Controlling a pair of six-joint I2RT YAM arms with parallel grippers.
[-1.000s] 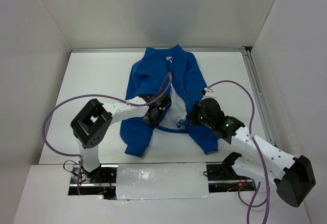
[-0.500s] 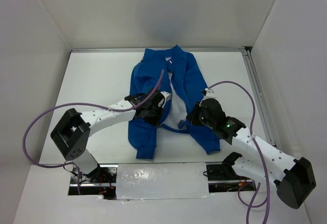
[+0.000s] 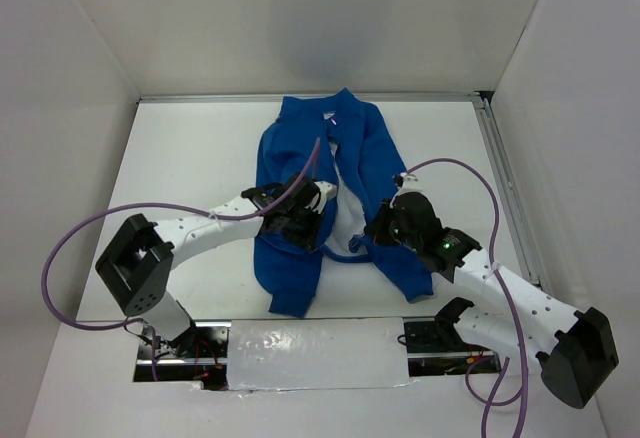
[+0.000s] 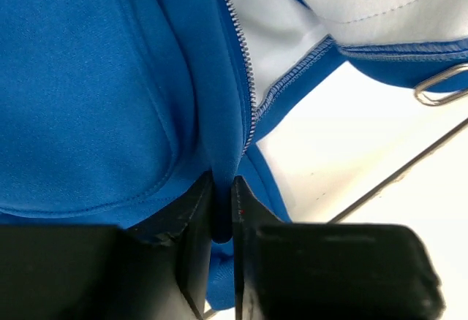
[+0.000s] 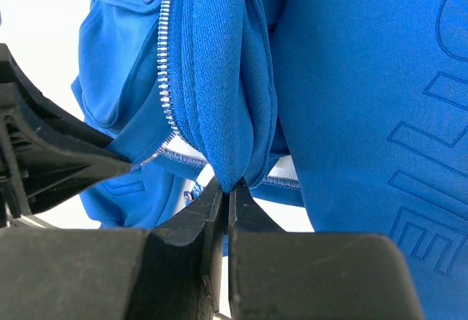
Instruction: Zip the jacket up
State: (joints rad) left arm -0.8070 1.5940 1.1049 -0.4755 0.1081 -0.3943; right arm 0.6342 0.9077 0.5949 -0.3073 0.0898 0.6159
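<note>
Left gripper [image 3: 306, 224] is pinched shut on a thin fold of the jacket [image 3: 372, 158], at the inner edge of the panel on the left of the overhead view. In the left wrist view the fold drops from the upper middle of the frame straight into the narrow slit between the jaws at bottom centre, with the zipper [image 4: 246, 79] teeth running down just right of it. Right gripper [image 3: 379, 228] is likewise clamped on a thicker bunch of blue fabric at the inner edge of the other panel. In its wrist view the bunch hangs from top centre into the jaws, with a row of teeth to its left. The jacket lies on the table [image 3: 190, 148] at the centre of the overhead view, collar toward the top, hems toward the bottom. It is open at the front, with pale lining [image 3: 347, 213] showing between the two grippers.
</note>
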